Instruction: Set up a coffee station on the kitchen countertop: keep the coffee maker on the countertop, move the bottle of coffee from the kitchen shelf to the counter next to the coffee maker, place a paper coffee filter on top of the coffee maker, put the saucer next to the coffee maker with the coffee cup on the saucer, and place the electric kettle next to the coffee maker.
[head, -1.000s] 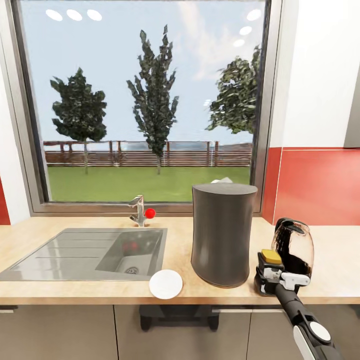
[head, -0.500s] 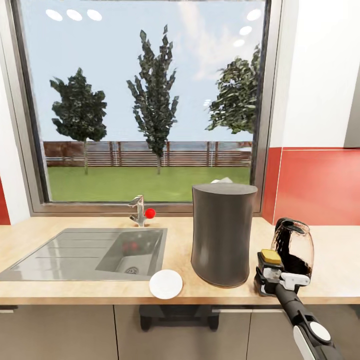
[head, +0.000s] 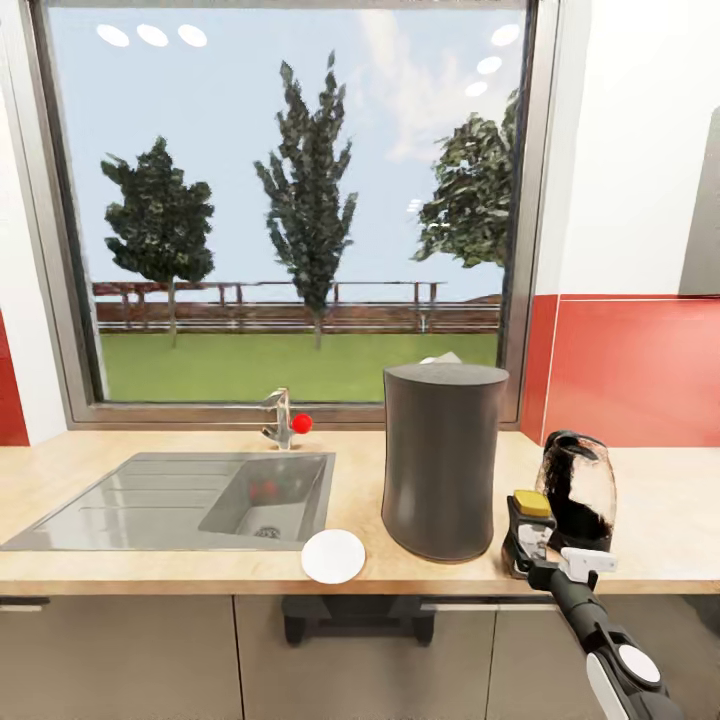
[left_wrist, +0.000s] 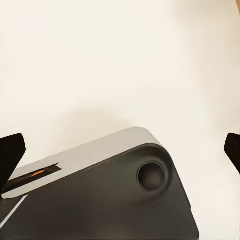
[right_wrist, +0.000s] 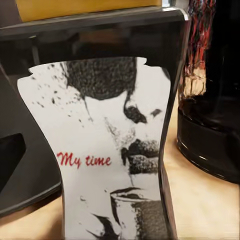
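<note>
Where the bottle of coffee (right_wrist: 107, 150) faces out — "My time".

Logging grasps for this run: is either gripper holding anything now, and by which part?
The right gripper holds the coffee jar by its sides, below the yellow lid. The left gripper holds nothing.

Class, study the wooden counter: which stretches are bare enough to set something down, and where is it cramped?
Bare wood-grain countertop runs right of the clear glass kettle, and left behind the steel sink. A small patch lies between the flat white saucer and the tall grey coffee maker. Crowded: the right gripper with the yellow-lidded coffee jar sits between coffee maker and kettle.
</note>
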